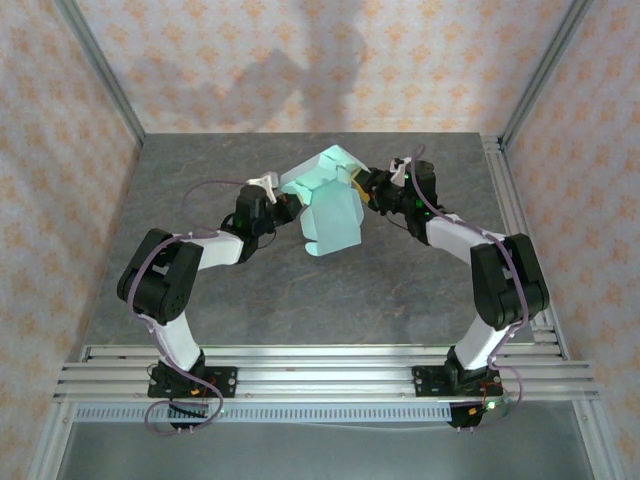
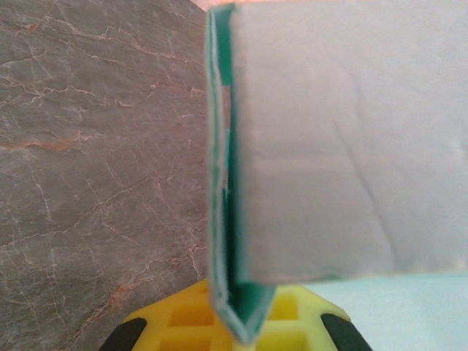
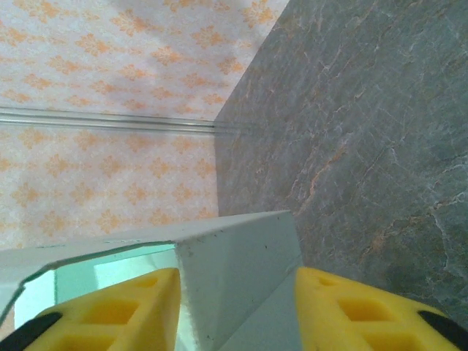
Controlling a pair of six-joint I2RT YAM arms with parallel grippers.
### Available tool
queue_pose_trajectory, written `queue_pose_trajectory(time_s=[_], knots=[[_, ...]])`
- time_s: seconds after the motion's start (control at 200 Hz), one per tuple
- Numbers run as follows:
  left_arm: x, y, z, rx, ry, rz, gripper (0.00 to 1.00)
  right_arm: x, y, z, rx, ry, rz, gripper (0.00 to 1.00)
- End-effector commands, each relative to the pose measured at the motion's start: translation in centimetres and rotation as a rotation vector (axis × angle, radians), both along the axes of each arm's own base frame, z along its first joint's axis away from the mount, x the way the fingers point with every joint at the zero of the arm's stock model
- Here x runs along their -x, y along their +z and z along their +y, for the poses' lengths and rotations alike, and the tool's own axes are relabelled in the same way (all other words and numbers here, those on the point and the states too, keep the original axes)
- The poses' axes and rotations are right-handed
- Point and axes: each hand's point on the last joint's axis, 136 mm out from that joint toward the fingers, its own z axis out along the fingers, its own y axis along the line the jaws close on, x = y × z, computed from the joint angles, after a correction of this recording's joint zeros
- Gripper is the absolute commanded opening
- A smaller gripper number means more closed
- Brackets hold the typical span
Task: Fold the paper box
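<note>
The paper box (image 1: pixel 330 205), pale mint card partly folded, hangs in the air above the far middle of the grey table (image 1: pixel 300 300), held between the two arms. The left gripper (image 1: pixel 288 205) meets it from the left, and its wrist view shows the yellow jaws pinched tight on a thin doubled edge of the card (image 2: pixel 219 183). The right gripper (image 1: pixel 362 185) meets its upper right side, jaws part-way closed with a folded corner of the box (image 3: pixel 234 256) filling the gap between them.
</note>
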Motion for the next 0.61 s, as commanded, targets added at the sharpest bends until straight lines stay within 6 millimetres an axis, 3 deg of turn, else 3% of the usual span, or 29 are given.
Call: queue_pose_trajectory(time_s=[0.0, 0.18, 0.3, 0.415, 0.601], knots=[[-0.1, 3.1, -0.2, 0.035, -0.004, -0.073, 0.03, -0.2, 0.9, 0.7, 0.007, 0.035, -0.044, 0.38], [-0.1, 3.0, -0.2, 0.034, -0.002, -0.071, 0.03, 0.2, 1.6, 0.4, 0.035, 0.035, -0.064, 0.33], [-0.1, 2.9, -0.1, 0.032, -0.001, -0.068, 0.03, 0.4, 2.4, -0.4, 0.052, 0.012, -0.100, 0.35], [-0.1, 2.9, 0.3, 0.033, 0.009, -0.062, 0.03, 0.4, 3.4, -2.7, 0.086, -0.059, -0.150, 0.48], [-0.1, 2.9, 1.1, 0.032, 0.021, -0.044, 0.03, 1.1, 4.5, -6.9, 0.237, -0.174, -0.254, 0.53]])
